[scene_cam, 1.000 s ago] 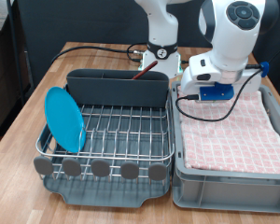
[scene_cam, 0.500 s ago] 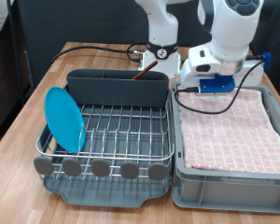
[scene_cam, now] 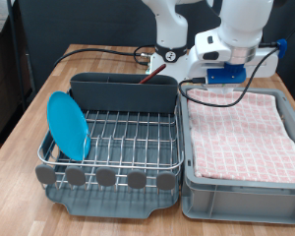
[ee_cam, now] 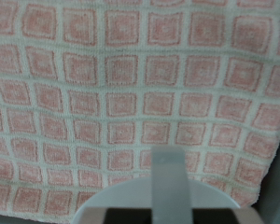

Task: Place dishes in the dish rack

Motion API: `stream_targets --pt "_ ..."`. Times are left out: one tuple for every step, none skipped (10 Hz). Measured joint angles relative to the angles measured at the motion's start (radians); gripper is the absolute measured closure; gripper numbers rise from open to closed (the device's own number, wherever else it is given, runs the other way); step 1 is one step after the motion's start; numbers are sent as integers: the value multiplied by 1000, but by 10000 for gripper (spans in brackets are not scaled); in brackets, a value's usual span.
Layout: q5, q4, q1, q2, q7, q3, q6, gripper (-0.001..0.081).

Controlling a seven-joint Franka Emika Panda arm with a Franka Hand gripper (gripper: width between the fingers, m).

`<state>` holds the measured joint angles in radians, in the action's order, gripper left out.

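The wooden desk (scene_cam: 29,128) holds everything. The landmark here is the dish rack (scene_cam: 113,138), a big dark grey tray with a silver wire grid, sitting in the middle of the desk. A row of round tabs runs along its edge nearest the exterior view's bottom, and a tall grey utensil box stands along its far edge.

Just beside the dish rack, on the exterior view's right, sits a light grey bin (scene_cam: 241,192). A pink checked cloth (scene_cam: 241,128) lies spread out flat inside the bin. In the wrist view, the cloth (ee_cam: 131,84) fills almost the whole picture.

The robot arm (scene_cam: 241,29) hangs above the far end of the bin, up and to the right of the dish rack in the exterior view. The gripper (scene_cam: 224,74) is under the arm, over the cloth and not touching it. The fingers are nearly together. A white dish is held between them.

The light-blue plate (scene_cam: 68,125) stands on its edge inside the dish rack, at the rack's left end in the exterior view, leaning a little.
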<state>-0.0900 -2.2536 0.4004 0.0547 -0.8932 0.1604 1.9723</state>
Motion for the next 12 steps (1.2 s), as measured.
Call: stream_targets --pt "10 15 -1 0 0 5 -9 735" --pt "23 30 -1 0 0 11 -10 735" --pt "40 46 -2 0 0 18 -9 735" --pt "59 63 -3 0 -2 28 6 735" --pt "80 81 -4 0 -5 39 26 735" --pt "95 104 -7 2 -9 52 46 735" --pt "106 130 -12 6 -16 65 64 735" --pt "119 158 -18 16 -30 77 97 735" --pt "126 187 -22 30 -20 87 122 735" --pt "127 217 -24 56 -10 90 125 735" --pt "126 216 -24 56 -10 90 120 735" --pt "128 217 -24 57 -9 92 129 735"
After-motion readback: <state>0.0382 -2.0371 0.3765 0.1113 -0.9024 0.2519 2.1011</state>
